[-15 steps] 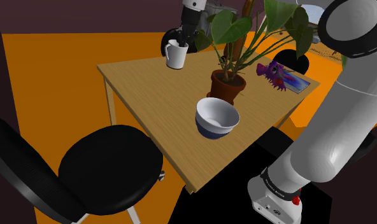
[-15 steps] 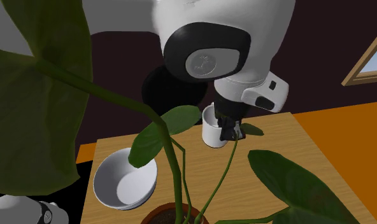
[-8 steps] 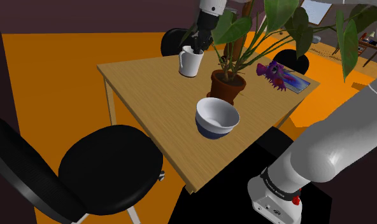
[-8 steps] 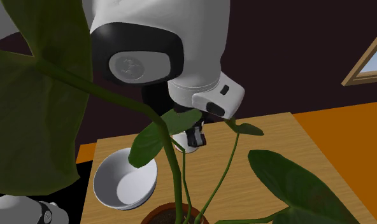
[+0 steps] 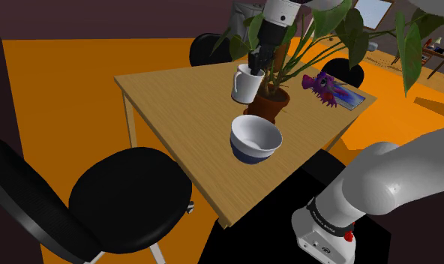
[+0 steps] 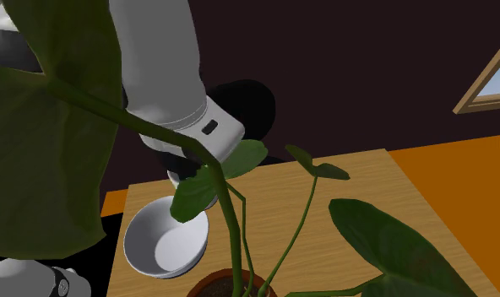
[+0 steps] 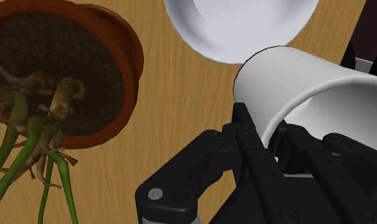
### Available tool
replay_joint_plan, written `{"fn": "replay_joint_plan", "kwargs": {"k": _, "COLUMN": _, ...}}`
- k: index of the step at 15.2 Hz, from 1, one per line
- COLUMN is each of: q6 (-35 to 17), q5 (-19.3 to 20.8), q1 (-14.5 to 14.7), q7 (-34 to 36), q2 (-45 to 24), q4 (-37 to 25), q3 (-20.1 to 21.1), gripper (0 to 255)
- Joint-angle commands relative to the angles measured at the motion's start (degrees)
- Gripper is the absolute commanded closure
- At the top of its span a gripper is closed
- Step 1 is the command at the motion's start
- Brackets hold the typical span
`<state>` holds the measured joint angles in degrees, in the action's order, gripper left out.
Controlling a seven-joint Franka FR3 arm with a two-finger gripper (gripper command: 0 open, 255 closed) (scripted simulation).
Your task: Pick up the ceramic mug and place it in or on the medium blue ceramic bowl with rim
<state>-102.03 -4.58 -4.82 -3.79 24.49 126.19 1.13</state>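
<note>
A wooden table (image 5: pixel 175 127) is standing on an orange floor (image 5: pixel 55 90), and the walls around it are looking dark, almost purple. In the second exterior view a window (image 6: pixel 493 76) with a wooden frame is showing blue sky. Three black chairs are standing near the table: one round seat (image 5: pixel 130 199) is just in front of it, and two others are standing behind it. A plant in a brown pot (image 5: pixel 269 105) is growing in the middle of the table, and its big green leaves (image 6: pixel 46 126) are covering much of the second exterior view. A purple toy (image 5: pixel 323 86) is lying on a blue flat thing at the far corner.

The white mug (image 5: pixel 245 84) is hanging in the air above the table. It is just beside the pot, towards the shoulder view's left, and close behind the bowl (image 5: pixel 255 139). Its long axis is standing nearly upright and leaning only a little. Its opening is pointing up to the gripper (image 5: pixel 256 64), and its handle is seeming to point to the shoulder view's left.

The bowl is blue outside and white inside, and it is sitting upright on the table.

In the wrist view the gripper (image 7: pixel 263 133) is pinching the wall of the mug (image 7: pixel 308 95) at the rim, with one black finger (image 7: pixel 244 137) outside it. The bowl (image 7: pixel 238 25) and the pot (image 7: pixel 66 70) are lying below on the wood.
</note>
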Motion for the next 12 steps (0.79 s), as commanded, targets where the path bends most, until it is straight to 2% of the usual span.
{"fn": "replay_joint_plan", "kwargs": {"k": 1, "q6": 1.46, "q5": 0.08, "q1": -0.14, "q7": -0.37, "q2": 5.06, "q4": 3.6, "q3": -0.34, "gripper": 255}}
{"fn": "replay_joint_plan", "kwargs": {"k": 6, "q6": 5.37, "q5": 0.23, "q1": -0.26, "q7": -0.52, "q2": 16.02, "q4": 10.68, "q3": -0.7, "gripper": 255}}
{"fn": "replay_joint_plan", "kwargs": {"k": 12, "q6": 0.89, "q5": 0.12, "q1": -0.25, "q7": -0.81, "q2": 16.39, "q4": 15.54, "q3": -0.62, "gripper": 255}}
